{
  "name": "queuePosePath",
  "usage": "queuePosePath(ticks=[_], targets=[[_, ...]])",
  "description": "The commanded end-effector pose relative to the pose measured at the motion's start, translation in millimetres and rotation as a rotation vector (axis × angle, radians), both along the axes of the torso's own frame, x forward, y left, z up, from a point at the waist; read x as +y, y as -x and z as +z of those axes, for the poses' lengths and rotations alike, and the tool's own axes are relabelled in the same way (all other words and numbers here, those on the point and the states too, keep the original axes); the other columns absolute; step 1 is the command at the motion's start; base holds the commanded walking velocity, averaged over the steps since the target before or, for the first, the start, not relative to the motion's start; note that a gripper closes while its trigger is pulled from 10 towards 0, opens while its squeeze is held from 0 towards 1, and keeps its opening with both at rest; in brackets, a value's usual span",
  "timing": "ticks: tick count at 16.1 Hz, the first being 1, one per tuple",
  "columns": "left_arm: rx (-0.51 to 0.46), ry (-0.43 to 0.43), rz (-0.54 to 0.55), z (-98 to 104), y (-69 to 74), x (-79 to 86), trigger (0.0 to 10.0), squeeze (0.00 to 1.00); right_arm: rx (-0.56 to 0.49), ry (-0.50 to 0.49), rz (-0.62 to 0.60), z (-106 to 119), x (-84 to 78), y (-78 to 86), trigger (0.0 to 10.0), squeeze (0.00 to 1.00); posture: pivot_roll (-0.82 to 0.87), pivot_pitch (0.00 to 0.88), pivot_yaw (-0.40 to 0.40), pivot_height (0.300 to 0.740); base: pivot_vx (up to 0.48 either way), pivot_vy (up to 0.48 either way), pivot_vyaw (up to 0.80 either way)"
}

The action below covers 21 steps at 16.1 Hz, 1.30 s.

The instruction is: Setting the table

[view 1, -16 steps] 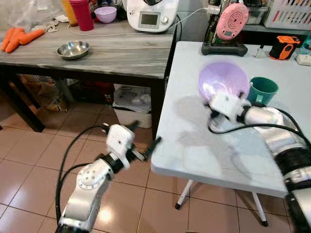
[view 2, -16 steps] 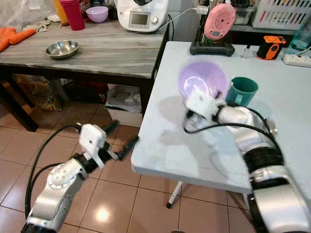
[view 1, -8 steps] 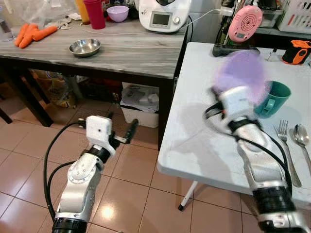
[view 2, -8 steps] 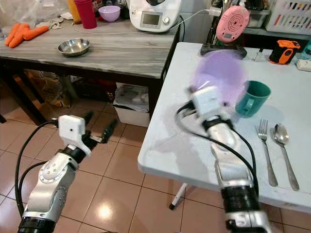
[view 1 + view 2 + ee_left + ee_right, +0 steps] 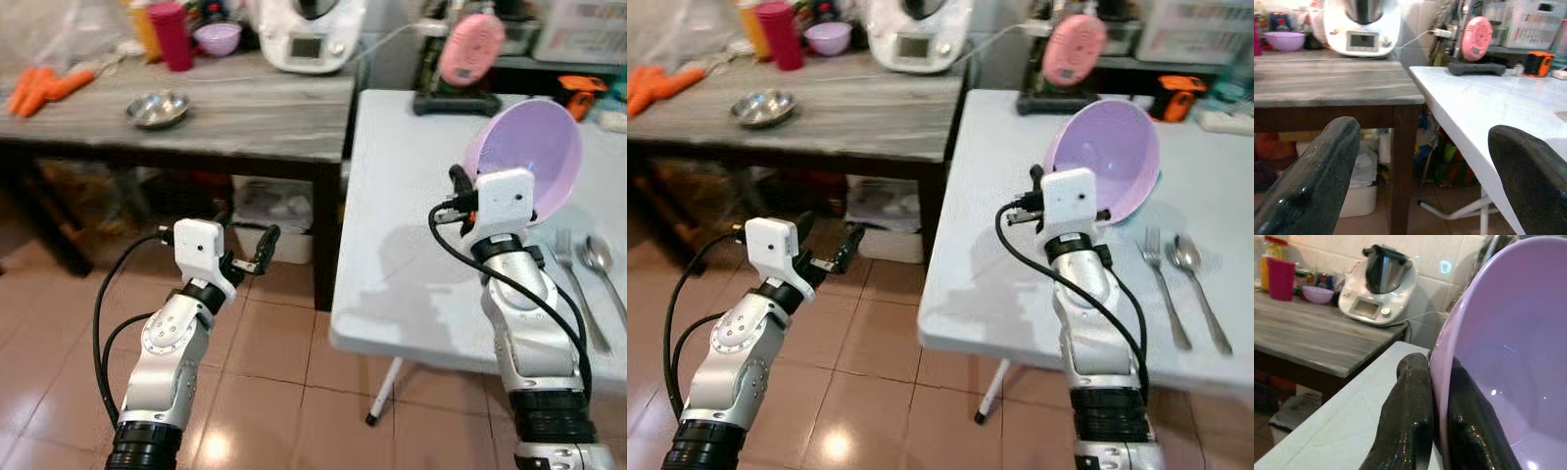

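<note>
Floor: terracotta tiles (image 5: 284, 392), glossy. Left hand (image 5: 247, 257) is held level, a little above table-top height, over the tiles beside the white worktop (image 5: 411, 255), fingers spread wide, holding nothing.

White worktop, near edge: bare surface with the arm's shadow on it. Right hand (image 5: 1437, 411) raised above this worktop, clamped on the rim of the purple bowl (image 5: 524, 157), one finger outside the wall, one inside. Bowl is tilted up on edge, clear of the surface. Fork (image 5: 1164, 284) and spoon (image 5: 1200, 289) lie side by side near the right edge.

Far edge of white worktop: pink round gadget on a black stand (image 5: 468, 54), orange device (image 5: 576, 90).

Grey wood worktop (image 5: 225, 108) to the left: steel bowl (image 5: 157, 106), carrots (image 5: 44, 86), red cup (image 5: 173, 34), small purple bowl (image 5: 217, 37), white kitchen machine (image 5: 306, 34) at the back. Bags and boxes (image 5: 269, 211) stored underneath.
</note>
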<state>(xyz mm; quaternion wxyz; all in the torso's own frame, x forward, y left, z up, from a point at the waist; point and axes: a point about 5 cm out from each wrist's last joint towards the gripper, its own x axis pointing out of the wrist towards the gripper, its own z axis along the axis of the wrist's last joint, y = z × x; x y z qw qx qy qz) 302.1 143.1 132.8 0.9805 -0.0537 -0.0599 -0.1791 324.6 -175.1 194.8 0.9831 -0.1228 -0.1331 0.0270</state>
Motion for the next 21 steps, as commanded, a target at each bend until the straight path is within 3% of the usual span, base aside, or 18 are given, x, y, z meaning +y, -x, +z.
queuePosePath(ticks=[1,4,12,21], targets=[[0.004,0.011,-0.001,0.4,-0.5,-1.5,10.0,0.00,-0.004,-0.003,0.001,2.7,1.5,1.2,10.0,0.00,-0.21,0.036,0.054,0.740,0.000,0.424,-0.80],[0.012,0.021,0.002,-2.3,2.0,-3.3,10.0,0.00,0.004,0.008,0.024,1.8,6.0,2.1,10.0,0.00,-0.21,0.037,0.047,0.740,0.000,0.425,-0.67],[0.012,0.028,-0.019,-1.5,-0.5,-9.9,10.0,0.00,-0.002,-0.012,0.022,0.0,8.8,7.6,10.0,0.00,-0.22,0.043,0.061,0.740,0.000,0.457,0.00],[0.021,0.025,-0.032,-3.0,-1.1,-14.4,10.0,0.00,-0.012,-0.030,-0.015,-1.0,-3.9,12.6,10.0,0.00,-0.22,0.038,0.067,0.740,0.000,0.480,0.00]])
